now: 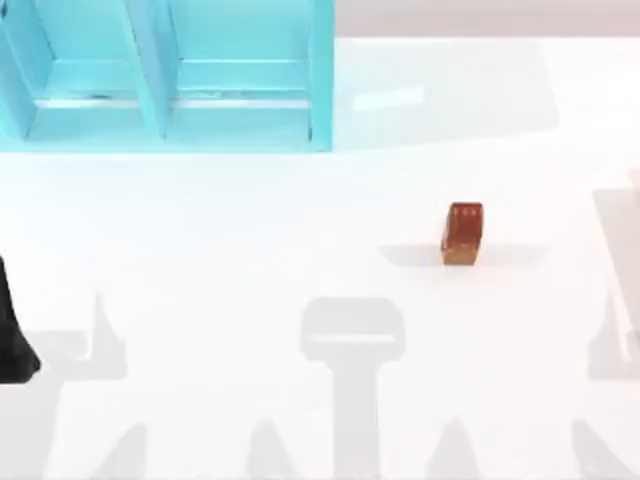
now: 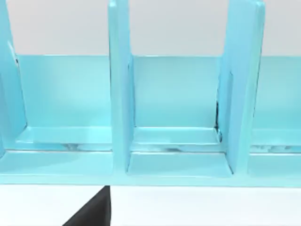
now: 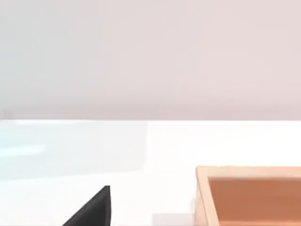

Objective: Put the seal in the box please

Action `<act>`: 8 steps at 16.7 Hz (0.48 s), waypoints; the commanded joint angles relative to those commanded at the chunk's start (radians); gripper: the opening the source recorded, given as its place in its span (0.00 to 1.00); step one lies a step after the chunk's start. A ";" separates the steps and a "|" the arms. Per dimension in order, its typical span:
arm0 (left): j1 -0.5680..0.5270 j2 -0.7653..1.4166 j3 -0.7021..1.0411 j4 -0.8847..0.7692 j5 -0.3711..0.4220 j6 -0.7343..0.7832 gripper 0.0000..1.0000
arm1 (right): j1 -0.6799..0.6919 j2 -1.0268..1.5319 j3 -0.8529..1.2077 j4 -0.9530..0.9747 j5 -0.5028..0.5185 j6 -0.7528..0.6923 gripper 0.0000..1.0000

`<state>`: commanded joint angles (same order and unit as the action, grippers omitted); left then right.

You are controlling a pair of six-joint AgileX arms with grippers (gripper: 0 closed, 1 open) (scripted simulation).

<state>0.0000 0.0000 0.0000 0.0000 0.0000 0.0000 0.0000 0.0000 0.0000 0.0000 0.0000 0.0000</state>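
The seal [image 1: 462, 233], a small glossy reddish-brown block with a lighter tan base, stands on the white table right of centre, with nothing touching it. An open tan-orange box [image 3: 202, 197] appears in the right wrist view, close to a black part of my right gripper [image 3: 92, 211]. My left arm [image 1: 12, 335] is parked at the table's left edge, far from the seal. A black part of my left gripper [image 2: 91, 212] shows in the left wrist view, facing the cyan rack.
A tall cyan rack [image 1: 160, 75] with upright dividers [image 2: 120, 94] stands at the back left of the table. Grey shadows of the arms lie along the front edge. A pale strip [image 1: 634, 200] sits at the far right edge.
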 joint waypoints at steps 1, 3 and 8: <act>0.000 0.000 0.000 0.000 0.000 0.000 1.00 | 0.000 0.000 0.000 0.000 0.000 0.000 1.00; 0.000 0.000 0.000 0.000 0.000 0.000 1.00 | 0.002 0.008 0.009 -0.003 0.000 0.001 1.00; 0.000 0.000 0.000 0.000 0.000 0.000 1.00 | 0.034 0.186 0.197 -0.082 0.002 0.023 1.00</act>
<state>0.0000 0.0000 0.0000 0.0000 0.0000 0.0000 0.0340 0.1863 0.1973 -0.0823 0.0015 0.0231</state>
